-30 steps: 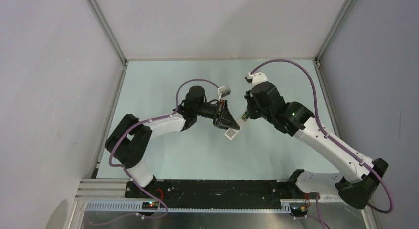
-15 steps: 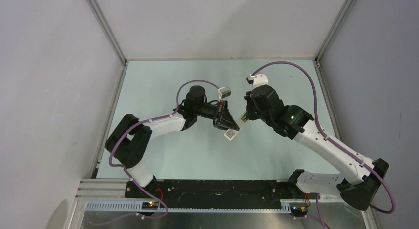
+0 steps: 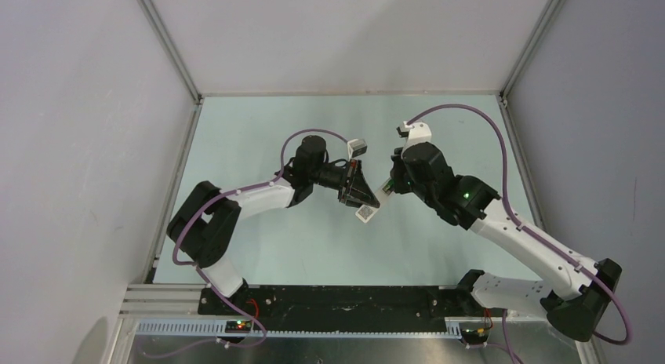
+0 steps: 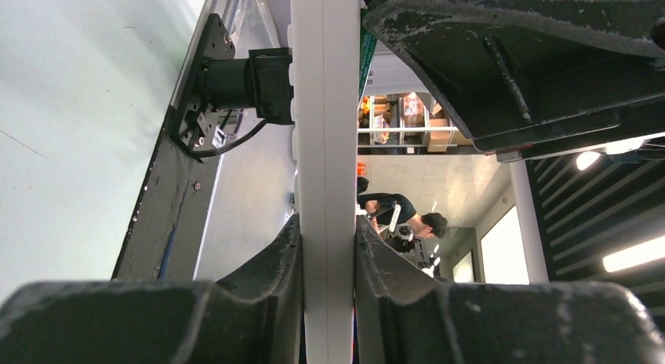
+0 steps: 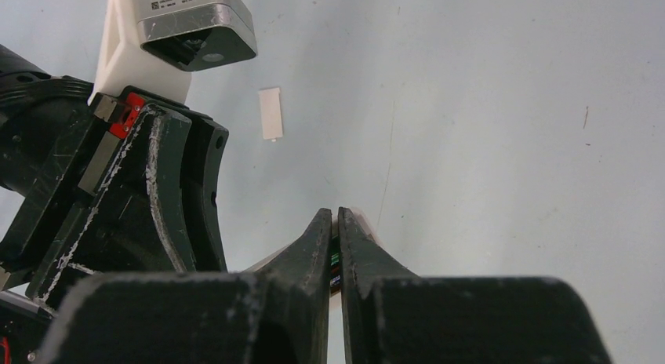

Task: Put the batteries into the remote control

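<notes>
The remote control (image 4: 325, 144) is a slim white bar, held off the table with my left gripper (image 4: 327, 246) shut on its sides. From above, the remote control (image 3: 368, 211) slants up to the right out of the left gripper (image 3: 361, 195). My right gripper (image 3: 390, 183) meets its upper end. In the right wrist view, a small dark battery (image 5: 335, 263) with green marking lies in the remote behind the fingertips of the shut, empty right gripper (image 5: 331, 212). A pale edge of the remote (image 5: 362, 223) shows just behind the fingertips. No other battery is in view.
A small flat white cover piece (image 5: 270, 113) lies on the pale green table (image 3: 259, 129) beyond the left gripper's body (image 5: 157, 191). Grey walls with metal posts (image 3: 168, 50) close in the table on three sides. The two arms nearly touch mid-table.
The right arm has shifted slightly right and nearer, its fingertips staying at the remote's upper end. Its jaws have narrowed. The left arm and the remote have not moved.
</notes>
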Available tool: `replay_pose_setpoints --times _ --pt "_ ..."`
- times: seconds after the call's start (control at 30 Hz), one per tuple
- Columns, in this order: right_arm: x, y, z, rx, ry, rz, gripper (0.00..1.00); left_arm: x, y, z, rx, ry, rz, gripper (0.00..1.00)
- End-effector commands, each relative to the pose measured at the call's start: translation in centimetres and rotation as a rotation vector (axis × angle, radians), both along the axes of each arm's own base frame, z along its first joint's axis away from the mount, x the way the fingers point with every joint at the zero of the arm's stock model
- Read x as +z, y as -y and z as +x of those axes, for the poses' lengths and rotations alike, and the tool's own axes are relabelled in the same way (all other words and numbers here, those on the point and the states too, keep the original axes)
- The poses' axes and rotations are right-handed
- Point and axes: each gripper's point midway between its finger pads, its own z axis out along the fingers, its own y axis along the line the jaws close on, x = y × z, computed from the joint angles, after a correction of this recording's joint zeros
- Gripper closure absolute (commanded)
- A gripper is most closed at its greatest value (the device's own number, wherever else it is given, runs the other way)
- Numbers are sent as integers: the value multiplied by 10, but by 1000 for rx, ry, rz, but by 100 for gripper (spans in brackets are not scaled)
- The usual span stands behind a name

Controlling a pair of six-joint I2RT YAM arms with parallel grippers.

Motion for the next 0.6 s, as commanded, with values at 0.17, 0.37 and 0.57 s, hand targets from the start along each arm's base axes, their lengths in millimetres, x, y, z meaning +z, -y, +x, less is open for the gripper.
replay_pose_setpoints --times 0.17,0.37,0.57 --pt "-19 -16 -17 46 -13 9 91 60 8 16 40 158 -137 100" --pt "-33 -21 -17 34 19 14 91 74 6 18 38 160 -156 100" --pt "-38 -26 -19 32 44 19 92 76 5 19 44 154 -159 100"
